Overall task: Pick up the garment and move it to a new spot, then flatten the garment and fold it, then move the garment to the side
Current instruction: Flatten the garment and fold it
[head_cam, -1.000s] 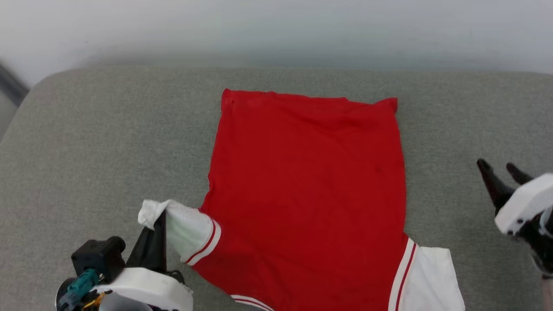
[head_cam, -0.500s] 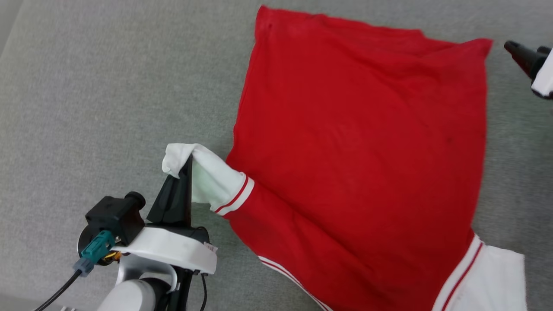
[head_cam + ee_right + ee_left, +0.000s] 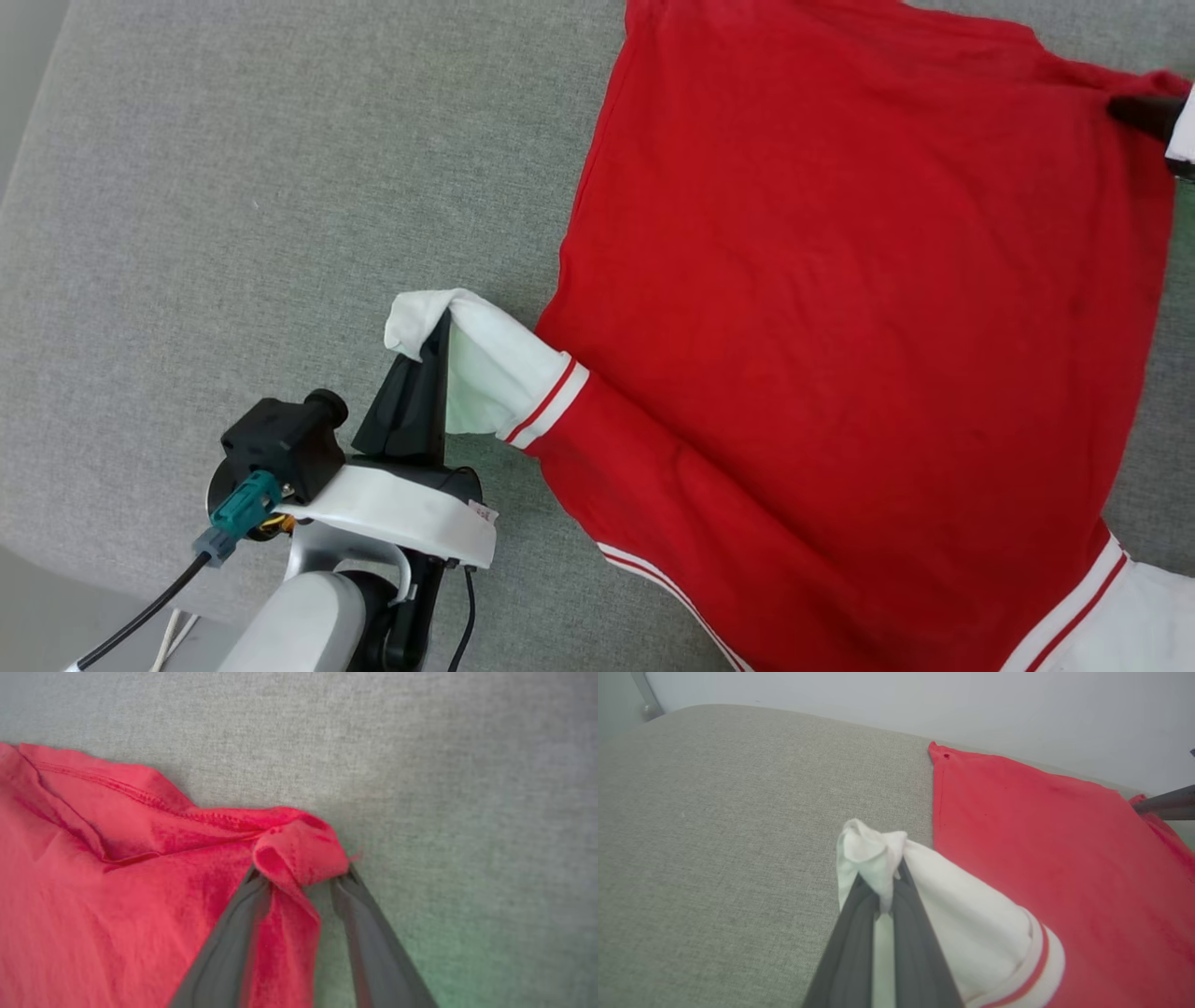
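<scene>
The garment (image 3: 840, 280), a bright red shirt, lies spread on a grey cushion. Its white sleeve end (image 3: 485, 364) with striped trim is lifted at the lower left, and my left gripper (image 3: 437, 329) is shut on its tip. The left wrist view shows the white cloth (image 3: 971, 933) pinched between the closed fingers of that gripper (image 3: 887, 891). At the upper right, my right gripper (image 3: 1144, 112) is at the shirt's far hem corner. In the right wrist view its fingers (image 3: 301, 877) stand apart around the bunched red corner (image 3: 299, 854), the cloth between the tips.
The grey fabric cushion (image 3: 233, 233) extends left of the shirt, with a rounded edge at the lower left. A pale wall (image 3: 924, 700) rises behind it. The other white sleeve (image 3: 1148, 616) lies flat at the lower right.
The head camera has tipped down and closer. My right gripper has reached the shirt's far right corner and bunched it between its narrowing fingers. The left gripper still holds the sleeve.
</scene>
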